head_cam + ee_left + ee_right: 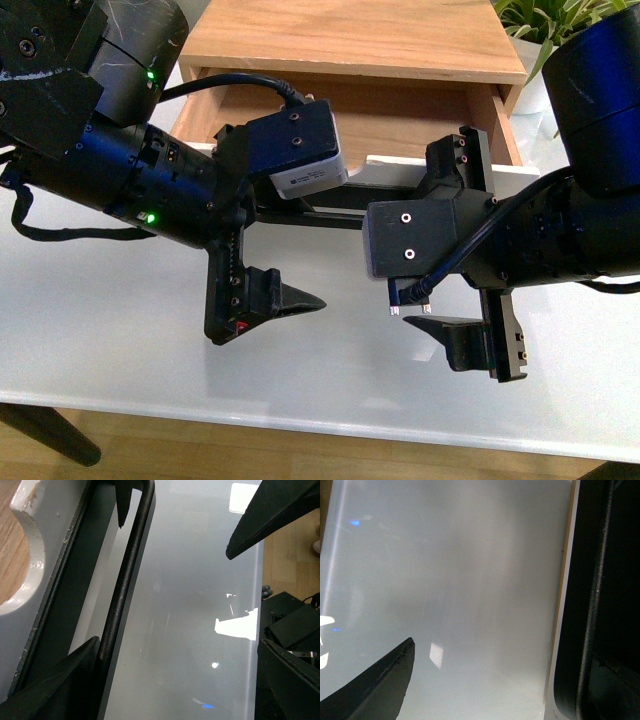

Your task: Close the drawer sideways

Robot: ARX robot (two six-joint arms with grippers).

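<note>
Nearest us, both claws hang spread wide over the white table (100, 330): left claw (174, 540) centre-left, right claw (425, 240) centre-right. Behind them, upper centre, the drawer (400, 115) stands open, with one left fingertip (120, 515) tucked behind its black bar (122, 595).

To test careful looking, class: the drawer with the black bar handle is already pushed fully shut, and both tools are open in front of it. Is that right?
No: the drawer is pulled out, its wooden inside exposed, as the front view shows. The left tool and right tool are indeed open in front of it.
</note>
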